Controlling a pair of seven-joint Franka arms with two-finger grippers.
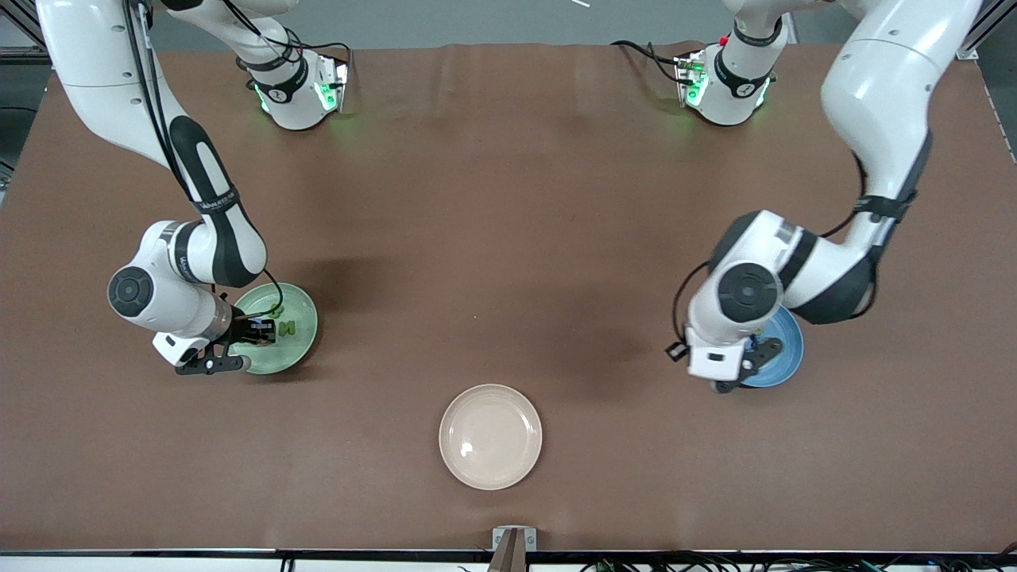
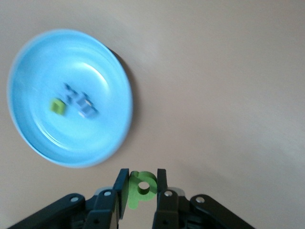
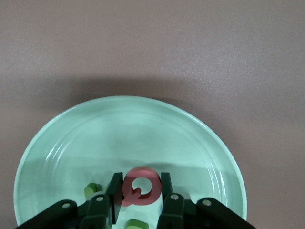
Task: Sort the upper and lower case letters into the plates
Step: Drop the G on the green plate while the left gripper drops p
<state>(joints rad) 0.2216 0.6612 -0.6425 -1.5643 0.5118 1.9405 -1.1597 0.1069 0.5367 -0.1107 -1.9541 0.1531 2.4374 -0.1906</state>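
Note:
The pale mint green plate (image 1: 298,318) lies toward the right arm's end of the table. My right gripper (image 1: 256,334) is low over it, shut on a red letter Q (image 3: 139,187). Two green letters (image 3: 91,191) lie in the mint plate (image 3: 143,129) beside the fingers. The blue plate (image 1: 783,353) lies toward the left arm's end. My left gripper (image 1: 751,361) is at its rim, over bare table in the left wrist view, shut on a green lowercase p (image 2: 141,187). The blue plate (image 2: 38,62) holds a green letter (image 2: 58,106) and some blue and pale letters (image 2: 78,101).
A cream-beige round plate (image 1: 490,436) lies empty near the table's front edge, midway between the two arms. The brown table (image 1: 508,238) stretches between the plates and the arm bases.

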